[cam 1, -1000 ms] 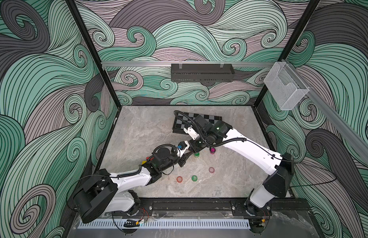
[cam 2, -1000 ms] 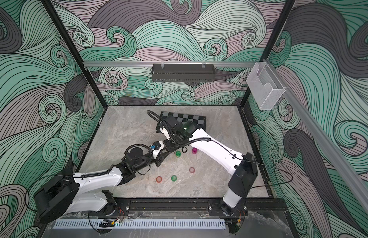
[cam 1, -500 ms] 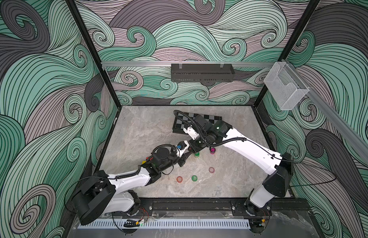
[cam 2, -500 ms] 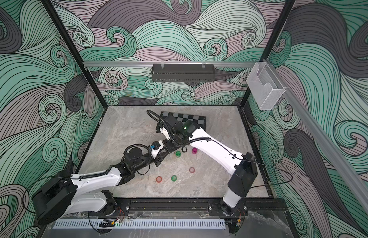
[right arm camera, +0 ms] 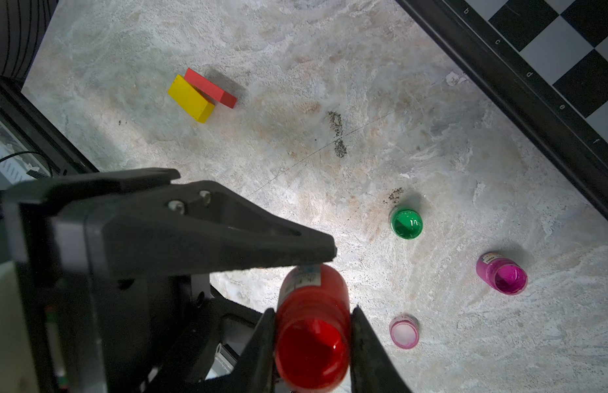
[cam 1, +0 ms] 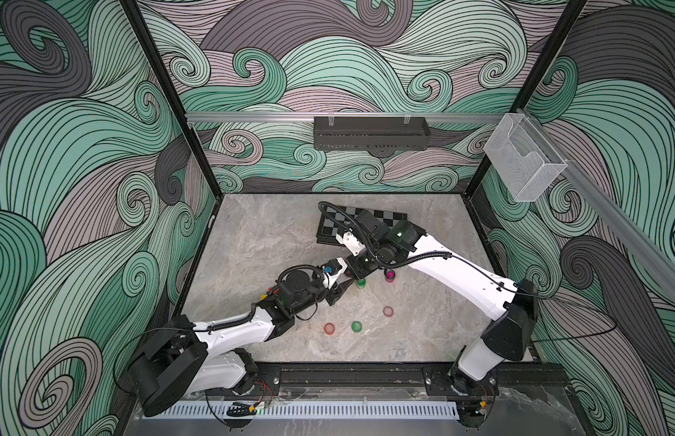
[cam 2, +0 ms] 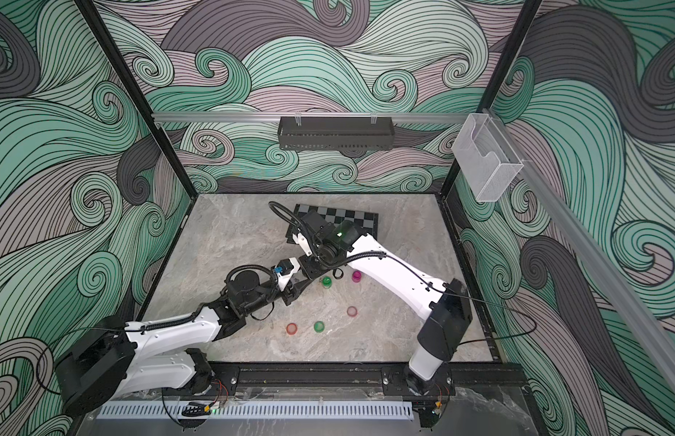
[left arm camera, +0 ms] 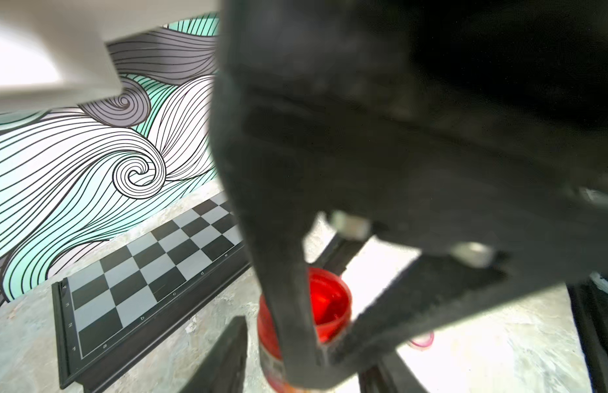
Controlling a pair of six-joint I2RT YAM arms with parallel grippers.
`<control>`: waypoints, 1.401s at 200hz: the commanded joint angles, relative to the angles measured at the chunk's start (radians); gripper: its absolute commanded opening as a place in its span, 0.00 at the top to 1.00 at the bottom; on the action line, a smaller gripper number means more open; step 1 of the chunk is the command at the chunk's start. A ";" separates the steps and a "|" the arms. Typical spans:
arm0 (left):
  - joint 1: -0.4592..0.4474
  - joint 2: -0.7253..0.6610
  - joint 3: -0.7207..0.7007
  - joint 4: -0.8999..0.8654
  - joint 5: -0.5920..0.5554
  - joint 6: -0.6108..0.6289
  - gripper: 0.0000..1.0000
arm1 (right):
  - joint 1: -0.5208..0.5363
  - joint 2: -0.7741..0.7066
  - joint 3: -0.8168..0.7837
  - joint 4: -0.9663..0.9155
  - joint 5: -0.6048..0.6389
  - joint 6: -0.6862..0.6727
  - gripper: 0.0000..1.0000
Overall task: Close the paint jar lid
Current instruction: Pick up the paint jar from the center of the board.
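Note:
A red paint jar (right arm camera: 312, 340) with no lid on is held off the table between the fingers of my right gripper (right arm camera: 313, 310), which is shut on it. The same red jar (left arm camera: 329, 299) shows in the left wrist view, partly behind the right gripper's fingers. My left gripper (left arm camera: 311, 340) is open, its jaws standing apart on either side of the jar. One of its fingers (right arm camera: 261, 238) ends near the jar's base. In both top views the jar is hidden under the two grippers. A red lid (cam 1: 329, 328) (cam 2: 291, 328) lies on the table nearer the front.
An open green jar (cam 1: 361, 282) and an open magenta jar (cam 1: 390, 275) stand beside the grippers. A green lid (cam 1: 356, 326) and a pink lid (cam 1: 388, 311) lie near the red one. A chessboard (cam 1: 328, 226) lies behind. Yellow and red blocks (right arm camera: 197, 95) lie to the left.
My left gripper's jaws have opened away from the red jar while the right gripper has closed tighter on it. Both arms have barely moved.

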 commanded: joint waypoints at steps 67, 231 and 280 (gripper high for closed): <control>-0.005 -0.037 -0.005 0.050 0.057 0.085 0.44 | -0.029 -0.001 0.007 0.033 -0.087 -0.002 0.72; -0.004 0.010 0.000 0.043 -0.051 0.059 0.56 | -0.029 -0.022 -0.003 0.031 -0.096 0.001 0.73; -0.004 0.003 0.001 0.035 -0.046 0.066 0.64 | -0.029 -0.020 -0.002 0.031 -0.095 0.005 0.73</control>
